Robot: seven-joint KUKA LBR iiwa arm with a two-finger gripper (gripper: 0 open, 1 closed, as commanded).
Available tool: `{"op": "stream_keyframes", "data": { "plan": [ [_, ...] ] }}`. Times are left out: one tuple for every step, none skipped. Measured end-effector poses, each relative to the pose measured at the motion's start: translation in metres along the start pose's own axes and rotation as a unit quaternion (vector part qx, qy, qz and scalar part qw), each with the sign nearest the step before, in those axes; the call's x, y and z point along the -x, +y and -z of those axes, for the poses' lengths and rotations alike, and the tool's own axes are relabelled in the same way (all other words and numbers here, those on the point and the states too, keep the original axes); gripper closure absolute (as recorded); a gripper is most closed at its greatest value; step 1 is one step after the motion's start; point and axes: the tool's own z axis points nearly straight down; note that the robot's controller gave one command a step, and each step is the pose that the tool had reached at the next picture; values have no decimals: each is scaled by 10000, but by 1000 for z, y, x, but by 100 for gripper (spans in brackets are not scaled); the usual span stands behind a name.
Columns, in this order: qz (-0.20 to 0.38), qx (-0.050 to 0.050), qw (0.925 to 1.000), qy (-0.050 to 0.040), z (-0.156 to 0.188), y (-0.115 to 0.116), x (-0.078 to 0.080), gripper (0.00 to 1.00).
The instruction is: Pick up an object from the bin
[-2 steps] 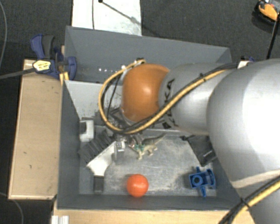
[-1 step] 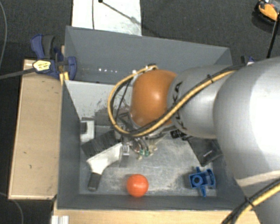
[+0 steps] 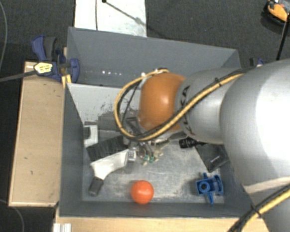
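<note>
Rear-right of bin [image 3: 76,143] + dark obj [image 3: 213,157], maybe plastic, partly under arm [image 3: 254,121].

Arm [image 3: 264,122] low in bin [image 3: 75,147] — orange ball [image 3: 142,192] (front wall) nearby

Orange ball [image 3: 142,192], blue clip [image 3: 209,185], white piece [image 3: 112,163] (black-tipped), grey bin [image 3: 74,152].

Landmark: orange ball [image 3: 142,192], lying by itself. Blue plastic fitting [image 3: 209,185] to the ball's right, well apart. Small dark block [image 3: 95,185] to its left. Black wedge [image 3: 215,156] up-right of the ball.
</note>
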Motion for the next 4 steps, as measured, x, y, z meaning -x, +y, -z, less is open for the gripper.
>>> {"op": "stream_keyframes", "data": {
  "plan": [
    [1079,0,9942,-32,0,32,-4,0],
    [-1267,-55,9919,45,-1,41,-6,100],
    [-1270,-54,9919,46,-1,41,-6,100],
    [-1236,-54,9923,46,-1,40,-6,100]
  ]
}}
